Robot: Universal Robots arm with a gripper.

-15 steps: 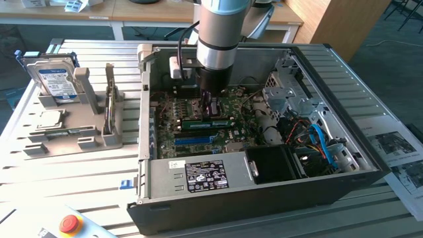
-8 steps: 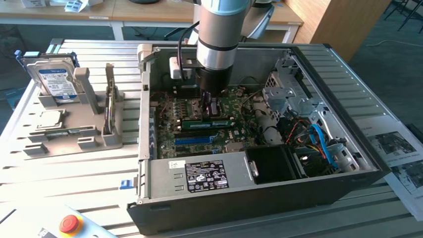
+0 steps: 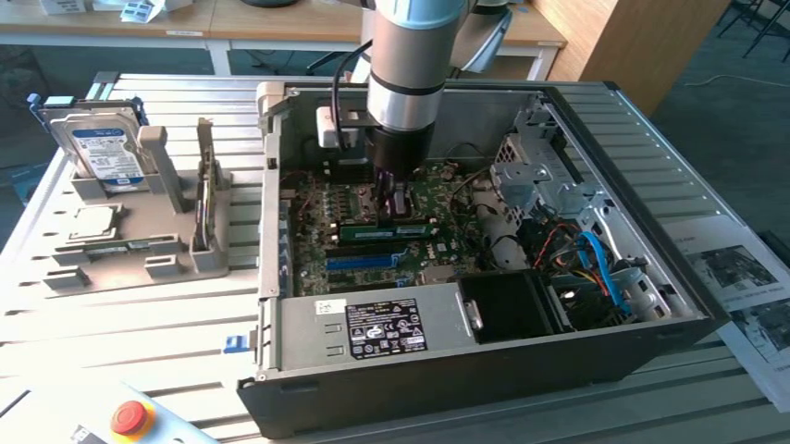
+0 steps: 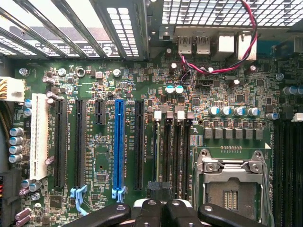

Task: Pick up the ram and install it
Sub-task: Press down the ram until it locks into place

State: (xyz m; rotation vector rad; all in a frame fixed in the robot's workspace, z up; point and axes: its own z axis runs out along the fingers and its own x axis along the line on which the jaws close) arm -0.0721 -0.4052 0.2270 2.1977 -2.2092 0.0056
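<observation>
Looking mid-frame, you see the gripper [image 3: 395,196] clenched over the motherboard [image 3: 370,242]; the ram [image 3: 404,225] beneath seems partly hidden.

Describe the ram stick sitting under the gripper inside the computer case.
The ram is a long, thin green circuit-board stick with small dark chips along its face. It stands on its long edge on the motherboard, in the middle of the open computer case, running across the board in the exterior view. The gripper comes straight down over it, fingers shut, and its tip seems to touch the stick's top edge. Whether the stick is fully seated cannot be told.
</observation>
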